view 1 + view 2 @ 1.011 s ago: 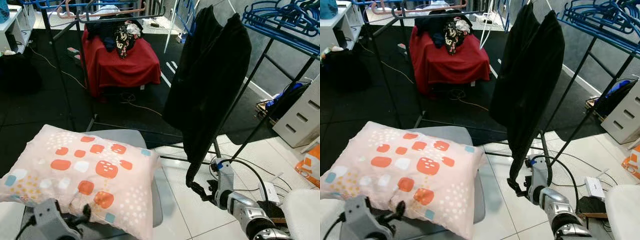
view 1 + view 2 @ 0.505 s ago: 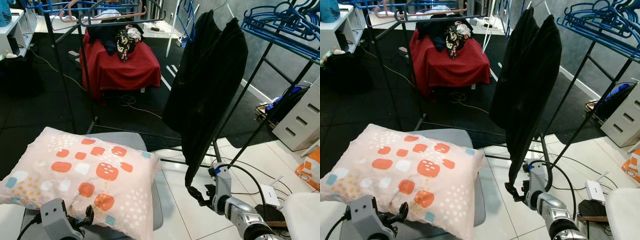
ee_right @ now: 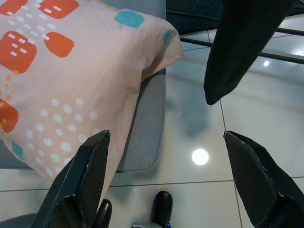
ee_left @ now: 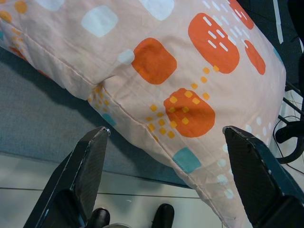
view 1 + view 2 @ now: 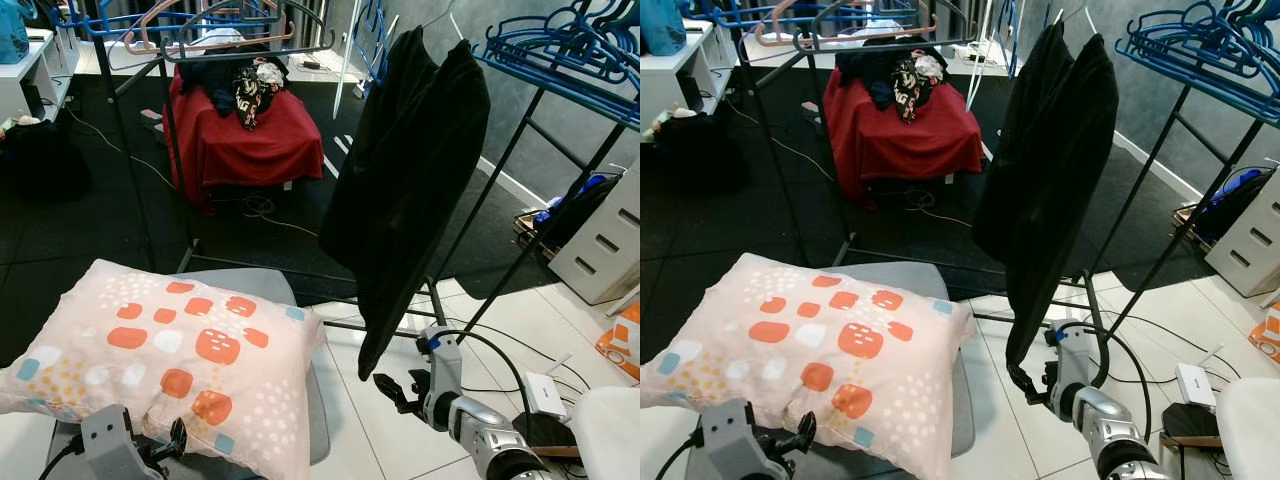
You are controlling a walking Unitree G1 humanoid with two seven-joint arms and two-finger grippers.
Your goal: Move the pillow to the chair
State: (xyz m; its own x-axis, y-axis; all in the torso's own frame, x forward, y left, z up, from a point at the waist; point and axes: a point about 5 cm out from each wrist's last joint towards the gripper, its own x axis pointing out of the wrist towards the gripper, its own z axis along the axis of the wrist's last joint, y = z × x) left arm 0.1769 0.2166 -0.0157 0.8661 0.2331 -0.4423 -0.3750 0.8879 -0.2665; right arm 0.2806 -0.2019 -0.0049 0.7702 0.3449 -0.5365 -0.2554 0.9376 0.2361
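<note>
White tile floor [image 5: 385, 440] with clothes racks. The pillow [image 5: 170, 355] lies on the grey chair [image 5: 962, 410], just ahead of the wide-open, empty left hand [image 4: 166, 175]. Right hand [image 3: 164, 178], wide open, hangs beside the pillow. Withdraw both hands without dragging the pillow.

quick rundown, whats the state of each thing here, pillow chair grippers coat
pillow: lying flat on the chair, overhanging its edge, not held
chair: grey seat mostly covered by the pillow
left gripper: open, at the pillow's near edge
right gripper: open, above the floor beside the chair
black coat: hanging from the rack
</note>
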